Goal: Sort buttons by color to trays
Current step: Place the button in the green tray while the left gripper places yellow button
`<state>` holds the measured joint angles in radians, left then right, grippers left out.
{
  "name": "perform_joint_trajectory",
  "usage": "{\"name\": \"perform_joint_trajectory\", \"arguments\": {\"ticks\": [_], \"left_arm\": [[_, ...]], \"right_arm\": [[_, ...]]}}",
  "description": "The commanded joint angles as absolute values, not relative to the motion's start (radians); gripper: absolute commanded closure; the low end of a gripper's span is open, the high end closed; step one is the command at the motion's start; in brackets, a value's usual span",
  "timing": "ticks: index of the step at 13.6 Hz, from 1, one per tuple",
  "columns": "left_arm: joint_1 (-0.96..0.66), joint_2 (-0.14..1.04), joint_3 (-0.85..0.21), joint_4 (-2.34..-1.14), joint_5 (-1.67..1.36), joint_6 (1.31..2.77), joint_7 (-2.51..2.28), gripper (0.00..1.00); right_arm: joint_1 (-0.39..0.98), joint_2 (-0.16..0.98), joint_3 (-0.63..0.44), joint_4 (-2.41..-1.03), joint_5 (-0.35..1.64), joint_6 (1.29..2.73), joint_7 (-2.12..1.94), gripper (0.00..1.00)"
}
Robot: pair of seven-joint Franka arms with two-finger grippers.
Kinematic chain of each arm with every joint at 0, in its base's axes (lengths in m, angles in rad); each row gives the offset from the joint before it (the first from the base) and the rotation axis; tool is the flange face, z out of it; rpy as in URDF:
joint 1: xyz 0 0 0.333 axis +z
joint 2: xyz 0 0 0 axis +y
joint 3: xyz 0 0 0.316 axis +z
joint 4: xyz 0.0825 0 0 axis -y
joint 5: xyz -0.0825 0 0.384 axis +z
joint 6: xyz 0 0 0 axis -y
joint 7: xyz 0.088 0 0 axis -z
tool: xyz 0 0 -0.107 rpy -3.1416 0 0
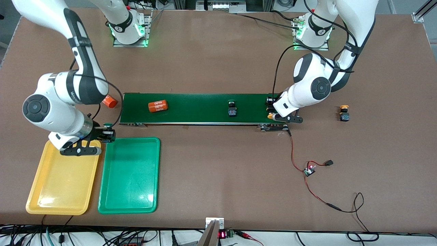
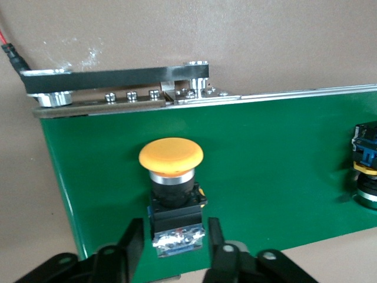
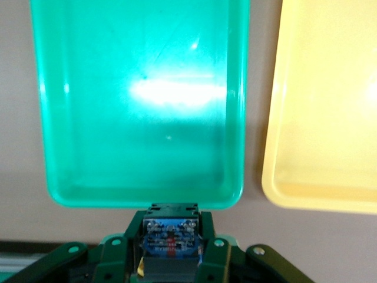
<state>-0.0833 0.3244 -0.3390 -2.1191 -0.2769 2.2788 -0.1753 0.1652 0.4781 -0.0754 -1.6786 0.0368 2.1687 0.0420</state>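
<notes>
The right gripper (image 3: 171,259) clamps a green-capped button (image 1: 108,131) just above the green tray's (image 1: 131,177) edge, beside the yellow tray (image 1: 61,181). The left gripper (image 2: 171,250), fingers parted, straddles a yellow-capped button (image 2: 172,194) apparently resting on the belt (image 1: 205,109).

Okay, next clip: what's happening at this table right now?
Two arms are sorting buttons into trays. The right gripper is shut on a green button at the edge of the green tray; both that and the yellow tray hold nothing yet. The left gripper is open around a yellow button on the belt. Another green button sits mid-belt, and a second yellow one lies on the table off the belt's end.
</notes>
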Motion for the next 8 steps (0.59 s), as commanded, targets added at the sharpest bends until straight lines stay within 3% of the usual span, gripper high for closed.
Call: {"name": "perform_joint_trajectory", "arguments": {"ticks": [1,5,8], "left_arm": [[-0.077,0.301,-0.339,-2.114,-0.291,2.264,-0.181,0.00],[-0.051,0.227,-0.328,-2.089,-0.282,2.168,-0.178,0.00],[-0.034,0.207,-0.237,-2.080,-0.062,2.122,-0.172,0.00]], "right_arm": [[0.172,0.581,-0.072,-1.632,0.040,2.262,0.035,1.00],[0.173,0.693,-0.084,-1.602,0.040,2.387,0.040,1.00],[0.172,0.748,-0.106,-1.575,0.038,2.436,0.029,1.00]]}}
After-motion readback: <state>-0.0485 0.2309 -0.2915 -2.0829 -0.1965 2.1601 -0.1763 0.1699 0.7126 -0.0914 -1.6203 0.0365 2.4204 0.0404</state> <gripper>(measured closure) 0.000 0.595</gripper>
